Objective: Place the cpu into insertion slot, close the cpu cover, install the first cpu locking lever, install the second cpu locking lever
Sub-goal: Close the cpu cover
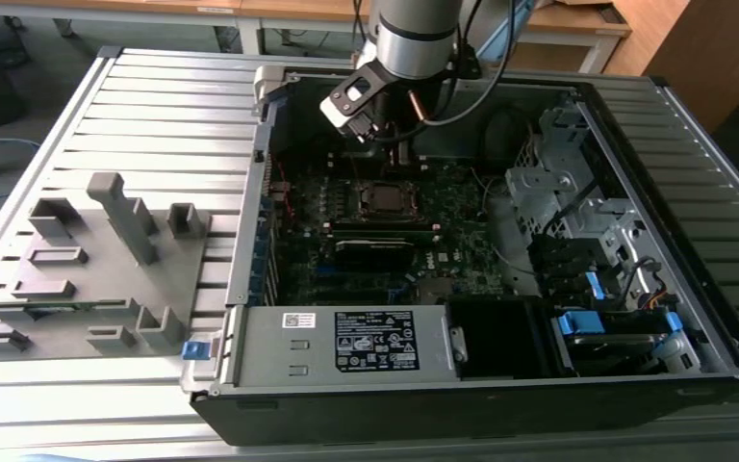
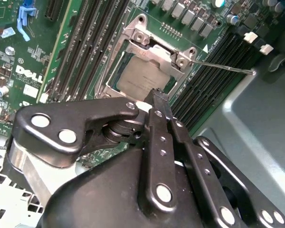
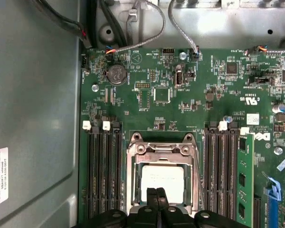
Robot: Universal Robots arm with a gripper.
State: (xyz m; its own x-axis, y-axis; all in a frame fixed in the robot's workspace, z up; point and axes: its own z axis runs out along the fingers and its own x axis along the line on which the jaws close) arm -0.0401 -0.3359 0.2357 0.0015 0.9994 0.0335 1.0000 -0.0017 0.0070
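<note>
An open black and silver computer case (image 1: pixel 498 404) lies on a slatted grey metal worktop (image 1: pixel 151 106). A grey moulded holder block (image 1: pixel 100 260) sits beside it, towards the exterior view's left. The robot arm reaches down into the case, and its black gripper (image 1: pixel 389 149) hangs just above the dark green motherboard (image 1: pixel 460 221), close to the small square socket with a silver rim, the insertion slot (image 1: pixel 380 197).

In both wrist views the small flat square cpu (image 3: pixel 162 178) with its dull grey metallic top lies inside the insertion slot (image 3: pixel 162 202). It shows through the window of the thin silver square-frame cpu cover (image 3: pixel 134 183). The cpu cover seems to lie down flat over the chip, though the angle leaves some doubt whether it is fully seated.

The gripper (image 3: pixel 156 191) has its two black fingers pressed together with nothing between them. The joined tips sit at the edge of the cover's window, at or just above the cpu (image 2: pixel 141 78); I cannot tell whether they touch it.

In the second wrist view, the gripper (image 2: pixel 156 95) stands near the frame's corner. A thin silver wire lever (image 2: pixel 223 66) juts out from the socket over the black memory slots (image 2: pixel 213 85), apparently not latched down.
</note>
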